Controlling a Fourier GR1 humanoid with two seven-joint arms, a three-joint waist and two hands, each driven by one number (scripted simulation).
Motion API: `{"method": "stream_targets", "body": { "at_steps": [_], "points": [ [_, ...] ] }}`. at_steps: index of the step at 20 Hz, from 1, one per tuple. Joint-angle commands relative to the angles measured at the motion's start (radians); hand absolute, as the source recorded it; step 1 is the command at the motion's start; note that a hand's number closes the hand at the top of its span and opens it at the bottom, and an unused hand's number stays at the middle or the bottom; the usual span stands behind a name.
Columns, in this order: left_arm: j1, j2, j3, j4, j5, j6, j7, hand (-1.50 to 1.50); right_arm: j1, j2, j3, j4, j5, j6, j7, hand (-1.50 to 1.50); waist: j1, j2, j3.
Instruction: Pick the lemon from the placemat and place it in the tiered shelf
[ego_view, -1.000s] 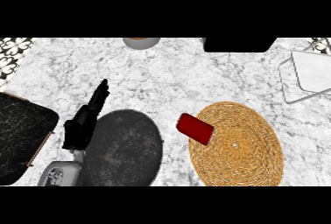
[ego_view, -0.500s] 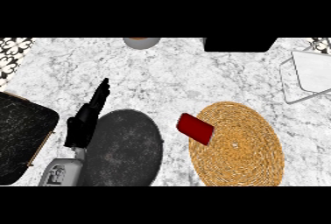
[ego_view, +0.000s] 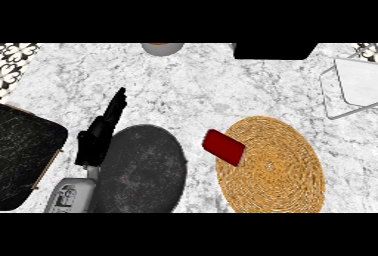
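On the woven placemat (ego_view: 277, 167), at its upper-left rim: no lemon to be seen, only a small dark-red block (ego_view: 224, 147), tilted, half on the weave and half hanging over the marble surface (ego_view: 192, 90). Flat-faced and sharp-edged by the look of it, nothing round or yellow about it. Probably light and stiff; smooth faces, so likely a bit slippery under the fingertips. Not fragile, at a guess. Best taken across the short width, thumb on one long edge and fingers on the other, coming in from above. Worth minding the overhang: a nudge from the mat side could slide it off onto the marble.

Over at the left, the left hand (ego_view: 103, 132) with fingers straight and pointing up the view, grasping nothing, edge-on beside the dark round plate (ego_view: 144, 175). Well apart from the red block. Right hand nowhere in view.

At the right edge, a white wire-framed shelf (ego_view: 353, 86), only partly showing, presumably the tiered shelf for the drop. Between mat and shelf, bare marble. Farther left, a dark tray (ego_view: 22, 155). At the top edge, a grey cup (ego_view: 162, 48) and a black box (ego_view: 275, 50).

Pick not yet begun.
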Motion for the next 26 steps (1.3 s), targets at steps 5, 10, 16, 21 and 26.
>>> {"method": "stream_targets", "body": {
  "at_steps": [5, 10, 16, 21, 26],
  "points": [
    [0.014, 0.023, 0.015, -0.024, 0.02, -0.03, 0.004, 0.0, -0.054, 0.006, 0.01, 0.309, 0.042, -0.246, -0.184, 1.5, 0.007, 0.001, 0.0],
    [-0.003, -0.003, 0.002, 0.021, -0.005, 0.0, -0.019, 0.0, -0.102, 0.038, -0.137, 0.359, -0.191, -0.315, -0.313, 1.5, 0.006, 0.005, 0.001],
    [-0.013, 0.017, 0.024, 0.037, 0.01, -0.019, -0.035, 0.0, -0.146, 0.008, -0.146, 0.551, -0.258, -0.373, -0.456, 1.5, 0.003, 0.002, 0.0],
    [0.018, -0.026, -0.023, -0.049, -0.023, 0.023, 0.036, 0.0, -0.169, -0.014, -0.132, 0.649, -0.272, -0.41, -0.505, 1.5, 0.003, 0.001, 0.0],
    [-0.005, 0.014, 0.015, 0.002, 0.01, -0.021, -0.009, 0.0, -0.146, -0.123, -0.136, 0.766, -0.096, -0.501, -0.318, -1.5, 0.006, 0.005, 0.0]
  ]
}}
